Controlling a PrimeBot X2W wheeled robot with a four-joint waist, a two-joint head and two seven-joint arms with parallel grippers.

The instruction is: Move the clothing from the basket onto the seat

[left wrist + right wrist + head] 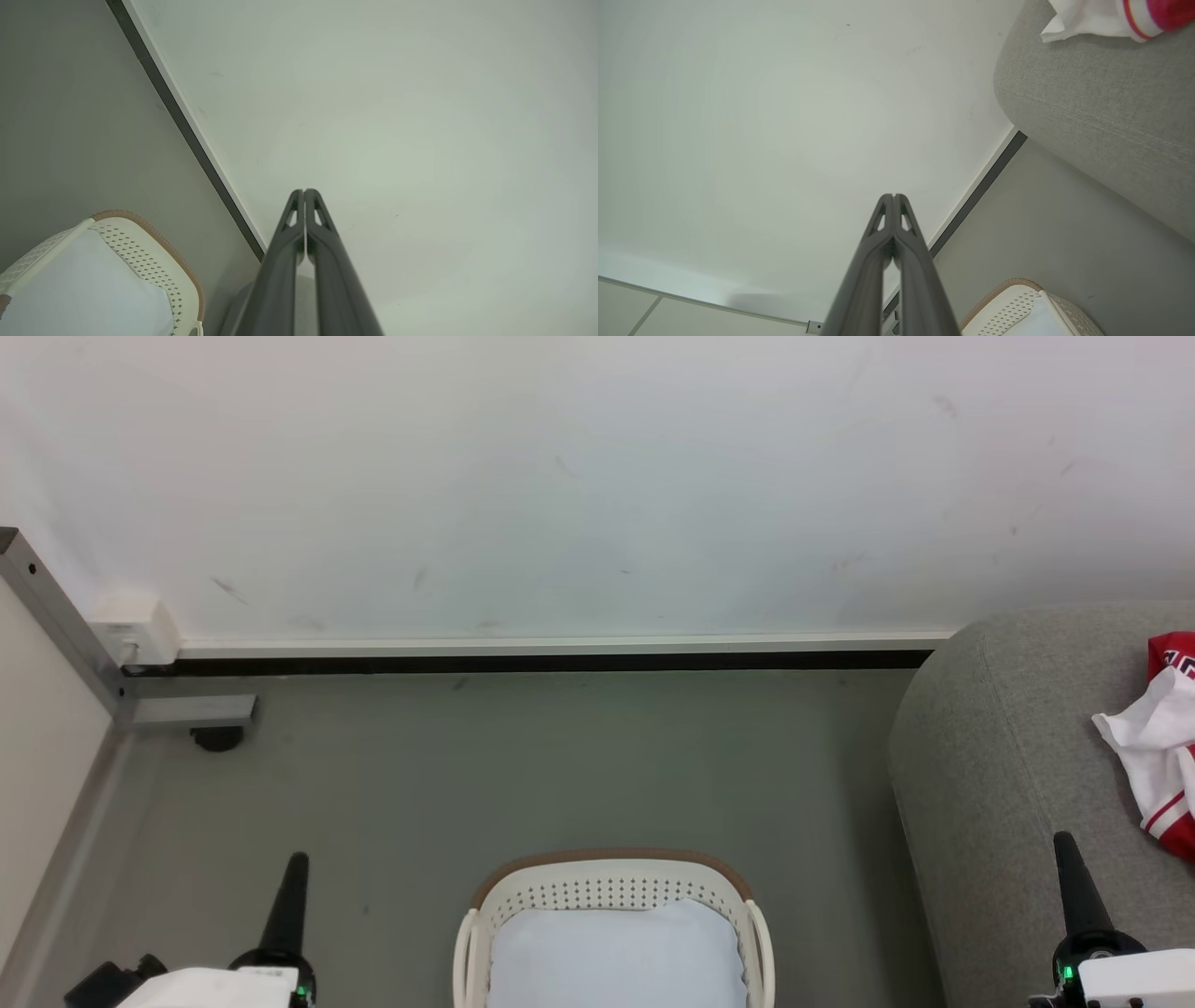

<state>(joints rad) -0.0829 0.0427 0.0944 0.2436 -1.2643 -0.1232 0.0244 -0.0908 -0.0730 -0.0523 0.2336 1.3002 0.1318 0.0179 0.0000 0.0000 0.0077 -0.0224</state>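
**Both end effectors closed and empty; jersey on the sofa**

Left end effector [304, 191]: fingers pressed together, nothing between them, aimed at the wall [420, 116]. Right end effector [893, 196]: likewise closed and empty.

Between them the basket [607, 861] stands on the floor [560, 756], and a pale cushion [616, 952] covers its inside. The clothing [1158, 737] lies on the sofa [980, 756] to my right, near its rounded end.

I judge the move done, unless something sits under the cushion; I can't tell. To check well, I'd open one end effector, come straight down inside the rim and lift a cushion corner.

There is bare floor left of and beyond the basket. The sofa edge crowds the right arm.
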